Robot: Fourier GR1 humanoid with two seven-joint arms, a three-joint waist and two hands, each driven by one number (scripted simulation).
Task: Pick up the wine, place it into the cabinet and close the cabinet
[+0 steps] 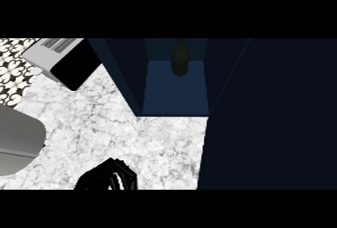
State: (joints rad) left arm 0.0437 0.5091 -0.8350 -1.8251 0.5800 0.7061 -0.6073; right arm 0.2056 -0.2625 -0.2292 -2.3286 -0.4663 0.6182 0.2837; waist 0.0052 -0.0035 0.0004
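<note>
Wine (179,58) dim inside cabinet (174,91) | left hand (107,177) cut off

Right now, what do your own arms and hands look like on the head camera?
One black hand shows at the lower edge, left of centre: glossy dark segments with thin pale highlights along the edges. No cables or markings are legible. A broad smooth grey shape at the left edge is not part of my arm. The other hand is out of view.
</note>
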